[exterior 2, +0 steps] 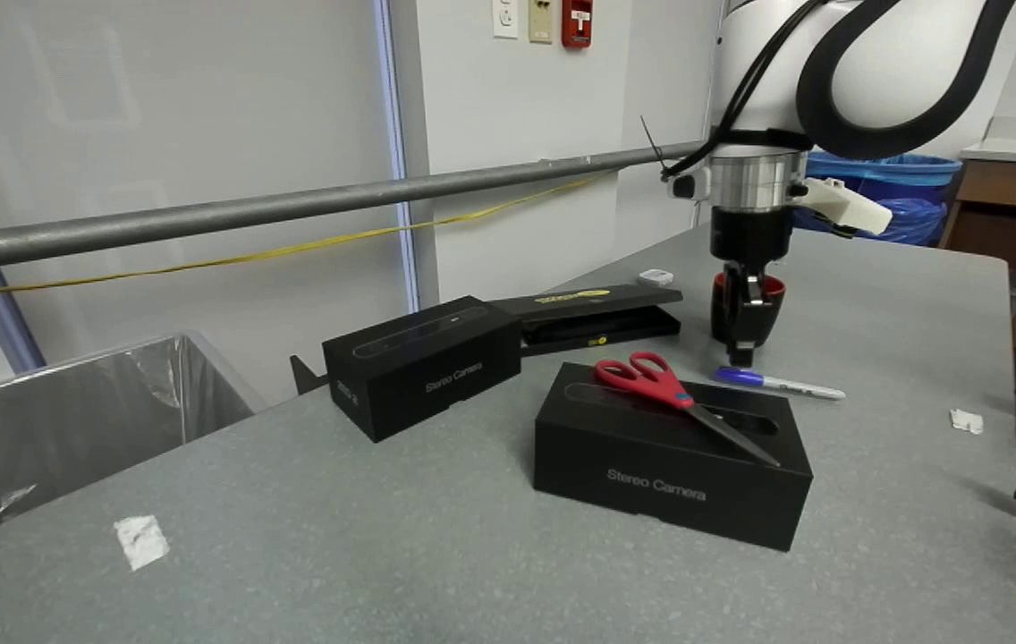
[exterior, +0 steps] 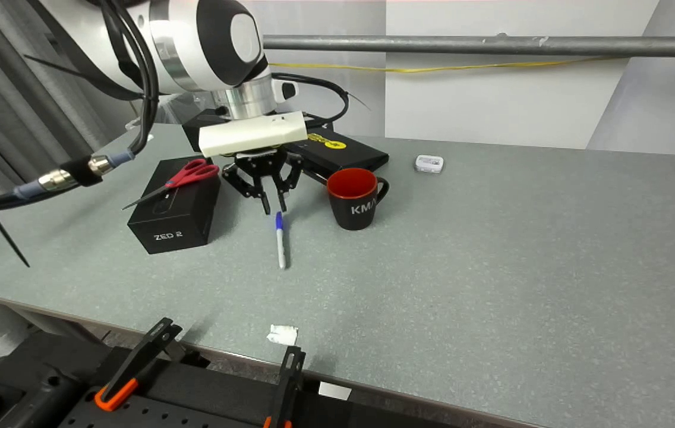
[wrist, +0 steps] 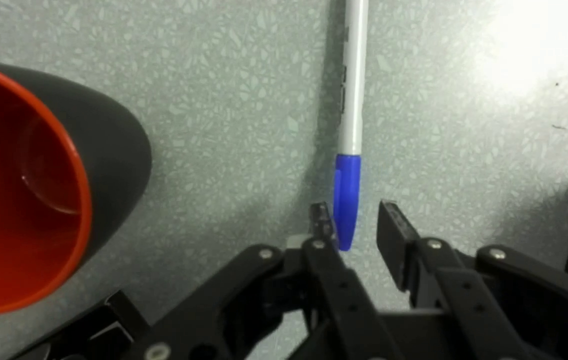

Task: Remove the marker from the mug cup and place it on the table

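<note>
The marker [exterior: 280, 244] lies flat on the grey speckled table [exterior: 492, 267], outside the mug cup. It has a white barrel and a blue cap, seen also in an exterior view [exterior 2: 785, 385] and the wrist view [wrist: 353, 110]. The black mug cup [exterior: 354, 211], red inside, stands upright beside it; in an exterior view [exterior 2: 768, 326] the gripper partly covers it. In the wrist view the mug [wrist: 119, 145] is at the left edge. My gripper [exterior: 275, 211] is open and empty above the cap end. In the wrist view the fingertips [wrist: 353, 204] stand either side of the cap, with a gap.
A black box [exterior: 177, 217] with red scissors [exterior: 192, 172] on top stands beside the gripper. An open flat black case [exterior 2: 602, 313] and another black box [exterior 2: 423, 362] stand behind. A small white case [exterior: 429, 164] and a white scrap [exterior: 283, 334] lie on the table.
</note>
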Controlling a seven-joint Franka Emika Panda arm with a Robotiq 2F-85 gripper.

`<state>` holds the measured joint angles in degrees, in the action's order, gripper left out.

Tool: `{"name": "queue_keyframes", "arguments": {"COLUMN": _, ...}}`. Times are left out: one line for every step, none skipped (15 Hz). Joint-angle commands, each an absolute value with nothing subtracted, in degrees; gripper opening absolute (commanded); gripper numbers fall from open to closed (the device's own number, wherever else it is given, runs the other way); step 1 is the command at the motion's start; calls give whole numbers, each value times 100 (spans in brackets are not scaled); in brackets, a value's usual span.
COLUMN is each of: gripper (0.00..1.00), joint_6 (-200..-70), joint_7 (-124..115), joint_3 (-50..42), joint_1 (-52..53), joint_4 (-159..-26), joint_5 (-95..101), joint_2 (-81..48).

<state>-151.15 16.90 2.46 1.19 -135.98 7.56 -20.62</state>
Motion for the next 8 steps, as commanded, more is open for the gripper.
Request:
{"name": "queue_keyframes", "arguments": {"gripper": 61, "joint_6": -15324, "joint_7": 1350, "joint_3": 122, "joint_1": 259, "joint_4": -13478, "joint_5": 1120, "joint_2": -2185}}
{"name": "queue_keyframes", "arguments": {"gripper": 70, "joint_6": -15345, "joint_7": 1321, "joint_3": 116, "joint_1": 263, "joint_4": -13477, "joint_5": 1164, "joint_2": -2183}}
{"name": "queue_keyframes", "arguments": {"gripper": 77, "joint_6": -15353, "joint_7": 1299, "joint_3": 113, "joint_1": 263, "joint_4": -13475, "joint_5": 1193, "joint_2": -2179}}
{"name": "queue_keyframes", "arguments": {"gripper": 84, "joint_6": -15361, "joint_7": 1278, "joint_3": 110, "joint_1": 262, "joint_4": -13470, "joint_5": 1222, "joint_2": -2178}}
{"name": "queue_keyframes", "arguments": {"gripper": 92, "joint_6": -15364, "joint_7": 1267, "joint_3": 109, "joint_1": 259, "joint_4": -13458, "joint_5": 1230, "joint_2": -2180}}
{"name": "queue_keyframes", "arguments": {"gripper": 98, "joint_6": -15366, "joint_7": 1263, "joint_3": 107, "joint_1": 257, "joint_4": -13446, "joint_5": 1231, "joint_2": -2183}}
{"name": "queue_keyframes", "arguments": {"gripper": 100, "joint_6": -15365, "joint_7": 1266, "joint_3": 110, "joint_1": 253, "joint_4": -13435, "joint_5": 1224, "joint_2": -2182}}
{"name": "queue_keyframes", "arguments": {"gripper": 100, "joint_6": -15364, "joint_7": 1265, "joint_3": 98, "joint_1": 254, "joint_4": -13430, "joint_5": 1240, "joint_2": -2176}}
